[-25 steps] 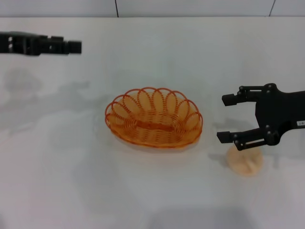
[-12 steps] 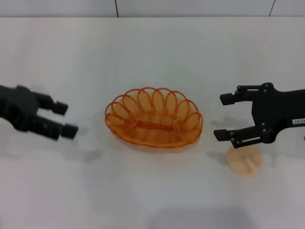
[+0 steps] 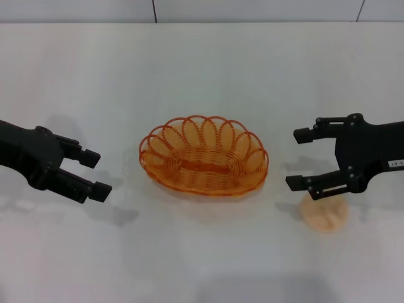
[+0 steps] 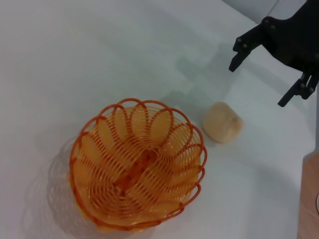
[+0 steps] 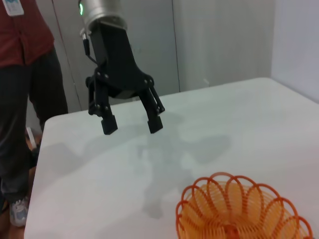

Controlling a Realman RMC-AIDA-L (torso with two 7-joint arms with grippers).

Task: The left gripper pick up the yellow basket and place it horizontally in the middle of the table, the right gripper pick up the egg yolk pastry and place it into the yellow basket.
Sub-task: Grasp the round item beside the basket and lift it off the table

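The yellow basket (image 3: pixel 204 156) stands upright in the middle of the white table (image 3: pixel 202 69), empty; it also shows in the left wrist view (image 4: pixel 137 164) and the right wrist view (image 5: pixel 244 211). My left gripper (image 3: pixel 95 173) is open and empty, to the left of the basket and apart from it; it also shows in the right wrist view (image 5: pixel 132 124). My right gripper (image 3: pixel 298 159) is open and empty, right of the basket, above and just behind the egg yolk pastry (image 3: pixel 324 213). The pastry lies on the table, also in the left wrist view (image 4: pixel 222 122).
A person in a red shirt (image 5: pixel 22 74) stands beyond the table's left end. A wooden floor (image 4: pixel 310 199) shows past the table's side in the left wrist view.
My left gripper has come down from the far left of the table to the basket's left side. My right gripper has shifted only slightly above the pastry.
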